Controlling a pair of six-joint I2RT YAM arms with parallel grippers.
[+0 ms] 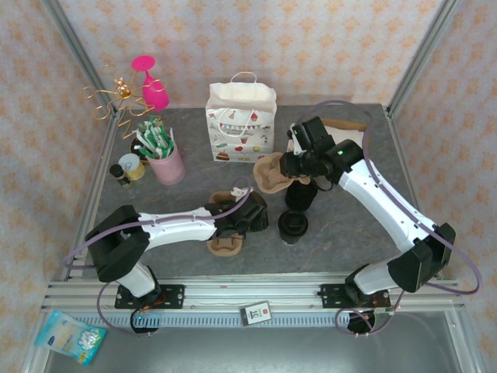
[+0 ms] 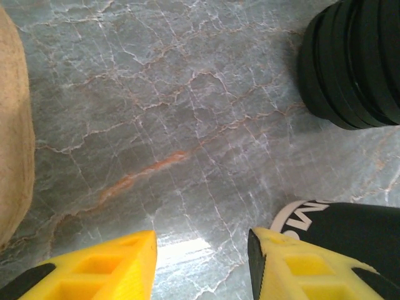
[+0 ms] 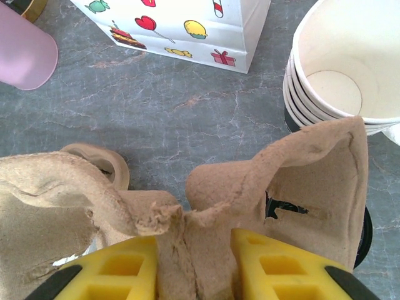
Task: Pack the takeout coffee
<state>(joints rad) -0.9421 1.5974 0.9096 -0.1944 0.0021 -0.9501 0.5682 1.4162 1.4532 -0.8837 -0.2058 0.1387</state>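
Just right of the half-open, empty left claw [image 2: 201, 250], the dark-sided takeout coffee [image 2: 356, 228].

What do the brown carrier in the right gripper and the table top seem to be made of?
Brown carrier: likely moulded paper pulp, matte; rough fibrous surface, torn fuzzy edges. Table top: looks like grey marble or a marble-print laminate, slightly glossy; veins and a light reflection.

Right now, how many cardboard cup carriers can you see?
2. One carrier is pinched in the right gripper near the gift bag. The other carrier lies on the table, partly under the left arm; cardboard shows either side of it, so it could be two.
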